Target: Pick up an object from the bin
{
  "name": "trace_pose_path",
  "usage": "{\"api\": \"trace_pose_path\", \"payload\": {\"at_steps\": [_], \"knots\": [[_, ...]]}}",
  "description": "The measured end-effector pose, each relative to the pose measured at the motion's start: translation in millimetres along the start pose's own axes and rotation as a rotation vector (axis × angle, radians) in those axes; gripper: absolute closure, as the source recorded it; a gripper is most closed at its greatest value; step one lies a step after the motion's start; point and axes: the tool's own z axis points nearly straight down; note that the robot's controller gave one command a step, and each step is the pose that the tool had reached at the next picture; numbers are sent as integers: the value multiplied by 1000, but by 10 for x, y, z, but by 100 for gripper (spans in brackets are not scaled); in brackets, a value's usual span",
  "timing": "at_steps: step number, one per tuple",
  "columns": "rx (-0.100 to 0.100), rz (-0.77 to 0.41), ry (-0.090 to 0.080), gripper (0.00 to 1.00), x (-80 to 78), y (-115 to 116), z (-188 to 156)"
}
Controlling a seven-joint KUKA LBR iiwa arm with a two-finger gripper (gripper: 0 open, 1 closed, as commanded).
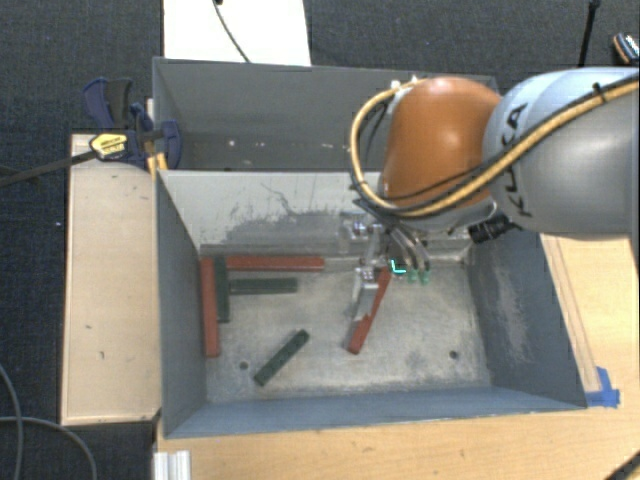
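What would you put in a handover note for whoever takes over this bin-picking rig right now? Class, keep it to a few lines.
Gripper: low in the bin, right of centre, at the upper end of a slanted red-brown bar; no hold can be confirmed.
Other things: a red-brown and dark green cluster of bars at the left, and a loose dark green bar near the front.
Done: approach to the slanted bar.
Left: secure the grasp, then lift the bar out.
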Motion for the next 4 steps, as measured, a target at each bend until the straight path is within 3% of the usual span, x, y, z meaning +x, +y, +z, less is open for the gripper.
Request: {"api": "trace_pose_path", "payload": {"at_steps": [1, 2, 3, 4], "knots": [[1, 15, 3, 0, 513, -259, 1183], [-4, -111, -10, 0, 59, 606, 1155], [0, -198, -4, 0, 469, 704, 1167], [0, -191, -6, 100, 456, 697, 1165]]}}
